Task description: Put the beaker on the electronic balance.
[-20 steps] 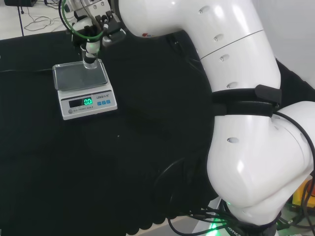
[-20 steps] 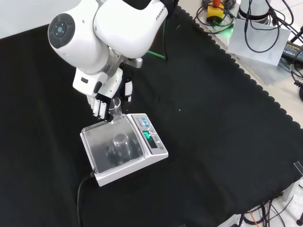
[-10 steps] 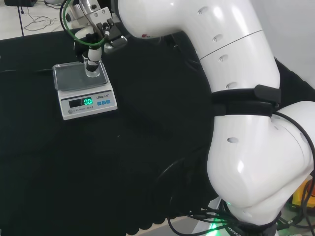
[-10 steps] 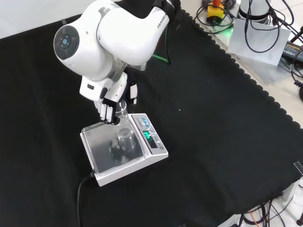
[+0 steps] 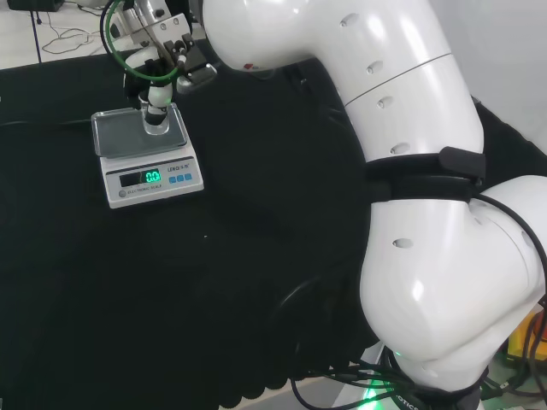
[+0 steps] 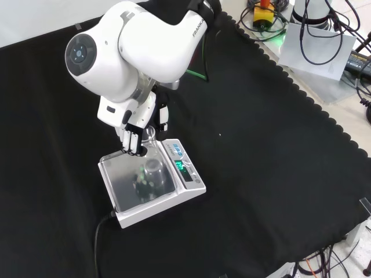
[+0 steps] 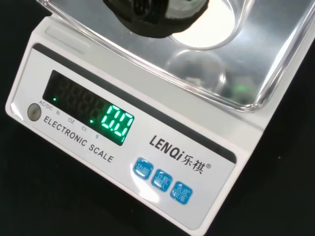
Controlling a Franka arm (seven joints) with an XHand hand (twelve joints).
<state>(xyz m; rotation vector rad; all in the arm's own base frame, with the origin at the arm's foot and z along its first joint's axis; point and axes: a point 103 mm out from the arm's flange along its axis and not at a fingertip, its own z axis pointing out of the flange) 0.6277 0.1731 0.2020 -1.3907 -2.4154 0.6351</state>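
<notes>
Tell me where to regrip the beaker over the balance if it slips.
Take the beaker by its side wall near the rim, the robot hand coming from above: it's upright, clear and round, and the balance pan's raised edge blocks low approaches.

The flat black cloth (image 6: 278,174) covers the bench. The boxy white plastic balance (image 6: 152,184) has a shiny silver pan (image 7: 256,59), green glowing numbers (image 7: 117,125) and three blue buttons (image 7: 162,180). The small beaker (image 6: 153,169) is clear glass. The hand (image 6: 134,130) is black and white.

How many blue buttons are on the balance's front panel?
3: the blue buttons sit in a row on the balance, beside the green display, below the tray.
</notes>
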